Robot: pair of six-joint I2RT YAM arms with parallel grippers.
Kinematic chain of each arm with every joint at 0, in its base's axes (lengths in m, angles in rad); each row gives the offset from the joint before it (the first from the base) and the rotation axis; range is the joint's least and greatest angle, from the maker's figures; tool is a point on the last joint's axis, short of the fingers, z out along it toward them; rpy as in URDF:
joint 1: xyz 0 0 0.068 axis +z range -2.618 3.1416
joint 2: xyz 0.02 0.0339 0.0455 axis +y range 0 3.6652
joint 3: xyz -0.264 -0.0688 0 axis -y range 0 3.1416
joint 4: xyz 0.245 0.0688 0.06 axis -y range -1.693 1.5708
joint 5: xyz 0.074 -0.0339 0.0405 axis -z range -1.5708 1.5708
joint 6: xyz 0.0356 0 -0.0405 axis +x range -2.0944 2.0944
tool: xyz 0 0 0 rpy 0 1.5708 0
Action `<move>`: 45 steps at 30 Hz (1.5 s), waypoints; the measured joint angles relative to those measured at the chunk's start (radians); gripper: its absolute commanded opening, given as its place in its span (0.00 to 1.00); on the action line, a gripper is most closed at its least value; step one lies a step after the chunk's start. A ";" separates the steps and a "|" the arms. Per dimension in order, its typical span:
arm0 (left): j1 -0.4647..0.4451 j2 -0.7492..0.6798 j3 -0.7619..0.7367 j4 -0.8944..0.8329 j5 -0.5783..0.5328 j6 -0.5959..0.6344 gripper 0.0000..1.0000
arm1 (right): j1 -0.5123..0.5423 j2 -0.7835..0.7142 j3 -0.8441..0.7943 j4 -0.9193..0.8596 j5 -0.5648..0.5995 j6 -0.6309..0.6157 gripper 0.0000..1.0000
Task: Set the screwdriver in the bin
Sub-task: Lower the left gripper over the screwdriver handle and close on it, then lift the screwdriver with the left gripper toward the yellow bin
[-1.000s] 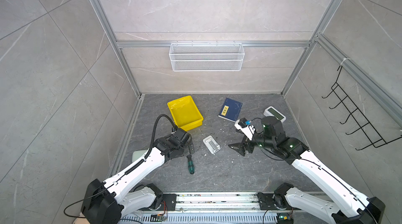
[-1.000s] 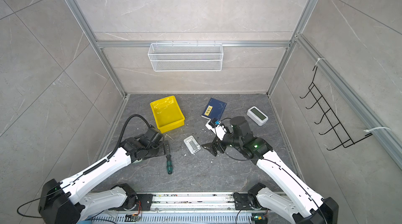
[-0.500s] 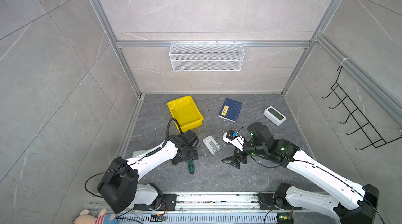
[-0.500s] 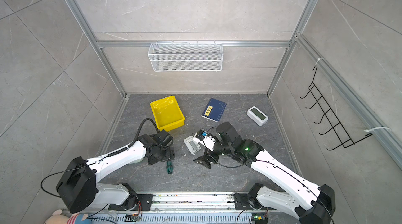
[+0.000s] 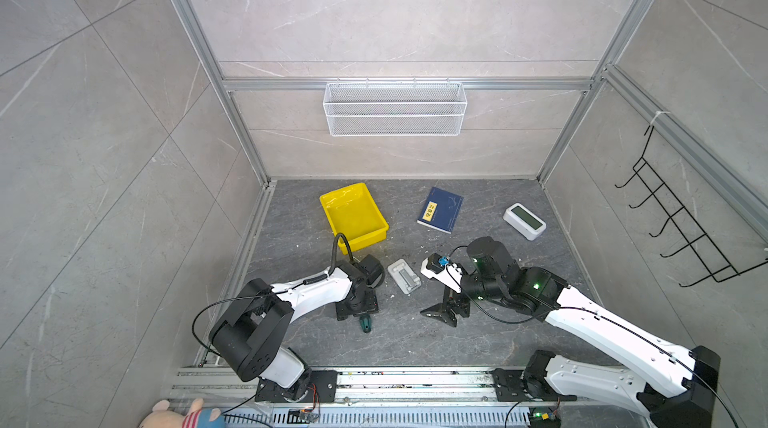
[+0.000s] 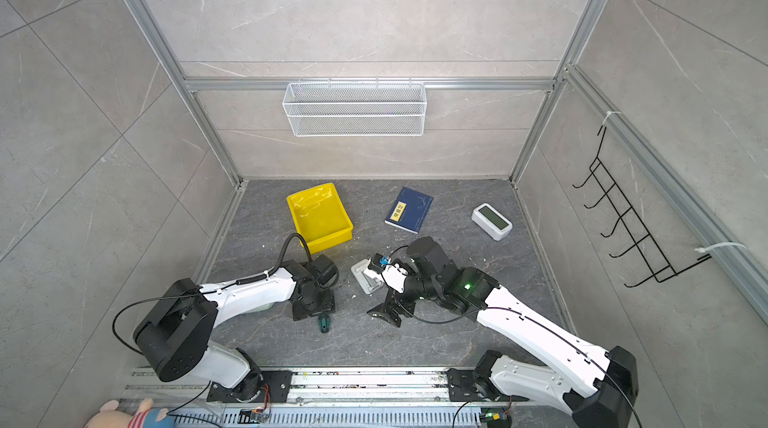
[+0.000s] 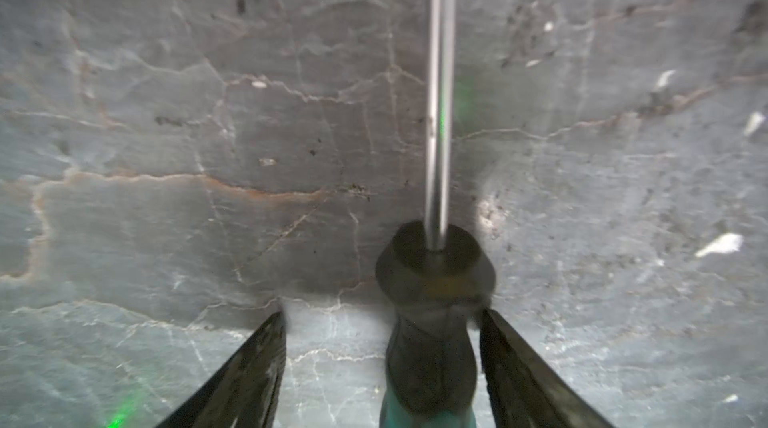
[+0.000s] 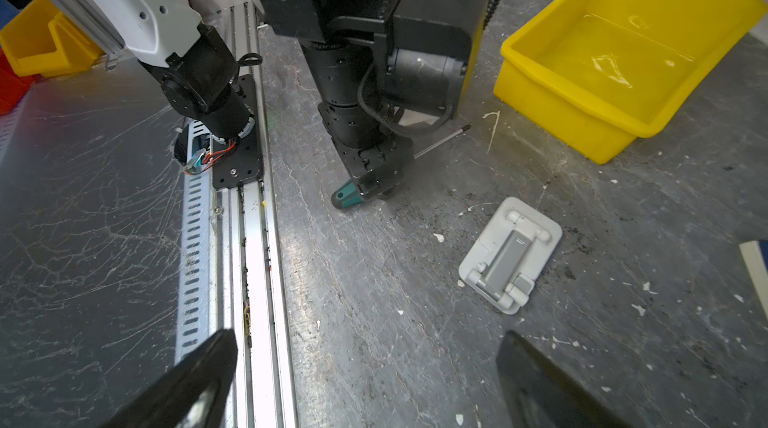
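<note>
The screwdriver [image 5: 365, 324] lies flat on the dark floor; in both top views only its green handle end [image 6: 323, 324] shows from under my left gripper [image 5: 357, 309]. In the left wrist view the handle [image 7: 432, 343] sits between the jaws of the left gripper [image 7: 383, 316]. One finger [image 7: 507, 347] is right beside it and a gap remains on the other side, so the gripper is open. The yellow bin [image 5: 365, 239] stands empty just beyond. My right gripper [image 5: 444, 314] hovers open and empty to the right.
A grey-white folding stand [image 5: 404, 282] lies between the arms. A blue book [image 5: 440, 210] and a white clock [image 5: 524, 221] lie farther back. A wire mesh basket [image 5: 395, 108] hangs on the back wall, a black hook rack [image 5: 681, 230] on the right wall.
My left gripper has come down over the screwdriver's handle and its jaws have narrowed around it. The right arm has swung nearer and leftward, still open.
</note>
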 measured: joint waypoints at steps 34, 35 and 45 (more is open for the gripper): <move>-0.009 -0.090 0.068 -0.081 -0.087 -0.022 0.00 | 0.017 0.018 0.015 0.038 0.064 0.019 0.99; -0.009 -0.095 0.089 -0.088 -0.095 -0.018 0.00 | 0.017 0.017 0.015 0.048 0.070 0.024 0.99; -0.009 -0.115 0.271 -0.148 -0.124 0.023 0.00 | 0.017 0.014 0.058 0.110 0.136 0.050 0.99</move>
